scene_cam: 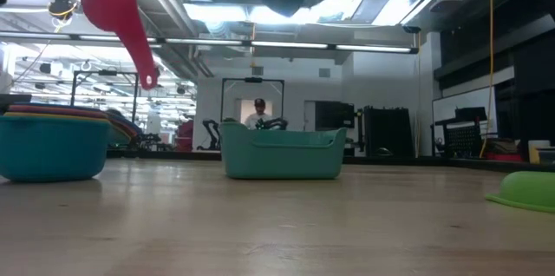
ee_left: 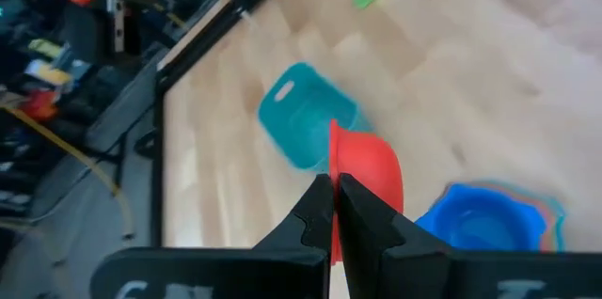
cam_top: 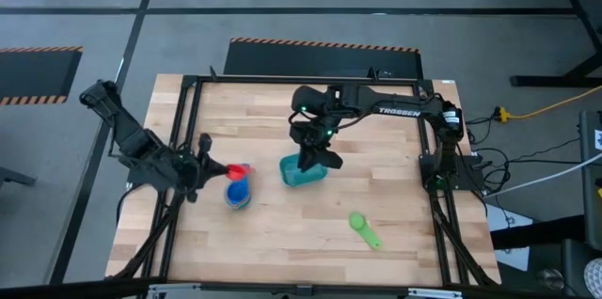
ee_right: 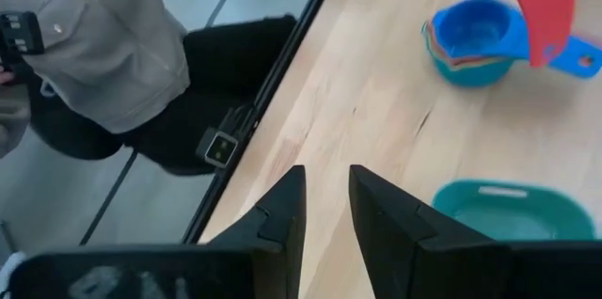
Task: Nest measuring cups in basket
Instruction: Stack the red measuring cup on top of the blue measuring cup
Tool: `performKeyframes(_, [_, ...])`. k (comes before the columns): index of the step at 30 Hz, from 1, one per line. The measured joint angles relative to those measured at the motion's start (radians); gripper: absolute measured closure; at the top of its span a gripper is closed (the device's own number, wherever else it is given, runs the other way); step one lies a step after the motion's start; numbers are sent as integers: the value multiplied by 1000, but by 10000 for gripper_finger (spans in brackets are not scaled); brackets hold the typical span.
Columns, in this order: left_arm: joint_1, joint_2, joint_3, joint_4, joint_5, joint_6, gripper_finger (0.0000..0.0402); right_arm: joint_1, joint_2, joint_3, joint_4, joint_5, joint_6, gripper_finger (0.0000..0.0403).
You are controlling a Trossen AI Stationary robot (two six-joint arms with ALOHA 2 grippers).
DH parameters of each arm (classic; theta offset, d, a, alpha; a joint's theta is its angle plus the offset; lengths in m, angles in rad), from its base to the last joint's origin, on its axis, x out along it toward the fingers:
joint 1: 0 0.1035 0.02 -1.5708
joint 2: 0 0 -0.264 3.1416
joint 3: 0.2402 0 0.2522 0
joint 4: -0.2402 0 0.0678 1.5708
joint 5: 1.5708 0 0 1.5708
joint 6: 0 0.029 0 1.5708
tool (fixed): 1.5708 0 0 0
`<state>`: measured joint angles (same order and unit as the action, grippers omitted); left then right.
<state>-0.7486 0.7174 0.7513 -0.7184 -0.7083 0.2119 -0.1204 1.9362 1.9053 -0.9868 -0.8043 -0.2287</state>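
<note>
High view: the left gripper (cam_top: 213, 161) has its fingers closed on the rim of the red cup (cam_top: 235, 171), whose bowl hangs above the stack of cups (cam_top: 239, 192) just past the fingertips. The right gripper (cam_top: 318, 155) hovers over the teal basket (cam_top: 303, 175). The green cup (cam_top: 364, 228) lies alone on the bench (cam_top: 282, 233), well away from both.

Low view: the red cup (scene_cam: 117, 16) is airborne, tilted, handle hanging down, above the stack (scene_cam: 52, 141); the basket (scene_cam: 282, 152) sits empty-looking mid-bench.

Left wrist view: the fingers (ee_left: 320, 216) pinch the thin edge of the red cup (ee_left: 369, 169), with the basket (ee_left: 306, 125) beyond the tips and the stack (ee_left: 491, 219) off to one side.

Right wrist view: the right fingers (ee_right: 287, 207) stand slightly apart, holding nothing; the basket (ee_right: 508, 210) lies beside them.

Risk: the grip on that slim rim is narrow, so the cup may swivel or slip. The right arm over the basket could also obstruct a delivery.
</note>
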Motion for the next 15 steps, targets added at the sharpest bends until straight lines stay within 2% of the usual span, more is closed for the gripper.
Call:
performKeyframes(9, [-57,78,0,-15,-72,4,400,0,0,0,62,0,42,314])
performKeyframes(15, [-95,169,0,-47,-192,3,400,0,0,0,62,0,42,314])
